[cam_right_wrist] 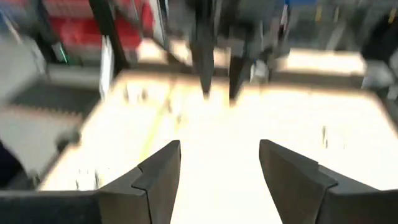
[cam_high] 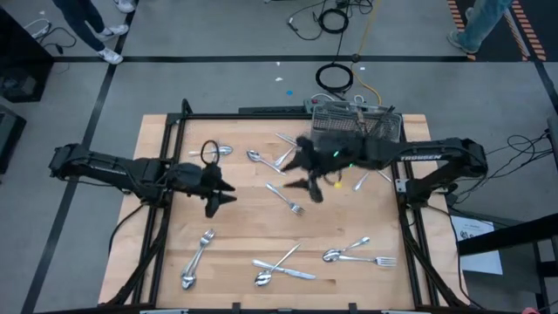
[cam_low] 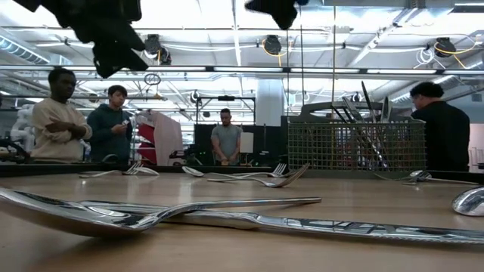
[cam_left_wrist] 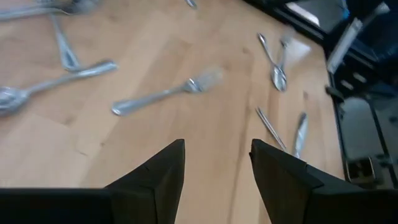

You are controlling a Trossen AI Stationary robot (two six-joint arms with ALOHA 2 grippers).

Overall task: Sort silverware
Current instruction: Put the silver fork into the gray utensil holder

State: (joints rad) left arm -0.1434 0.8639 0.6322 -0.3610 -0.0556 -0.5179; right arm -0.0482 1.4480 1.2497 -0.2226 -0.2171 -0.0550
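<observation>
The silverware lies scattered on the wooden table (cam_high: 244, 227): a fork (cam_high: 288, 199) at the middle, spoons (cam_high: 255, 157) farther back, a fork and spoon (cam_high: 199, 253) at the near left, more pieces (cam_high: 279, 269) along the near edge. My left gripper (cam_high: 227, 194) hovers open above bare wood at the left; a fork (cam_left_wrist: 168, 93) lies ahead of its fingers (cam_left_wrist: 217, 146). My right gripper (cam_high: 296, 174) hangs open in the air over the table's middle, with nothing between its fingers (cam_right_wrist: 219, 146).
A grey wire-mesh basket (cam_high: 357, 120) stands at the far right corner with several pieces upright in it (cam_low: 363, 128). A black frame (cam_high: 174, 131) runs around the table. Several people (cam_low: 57, 113) stand in the room beyond the far edge.
</observation>
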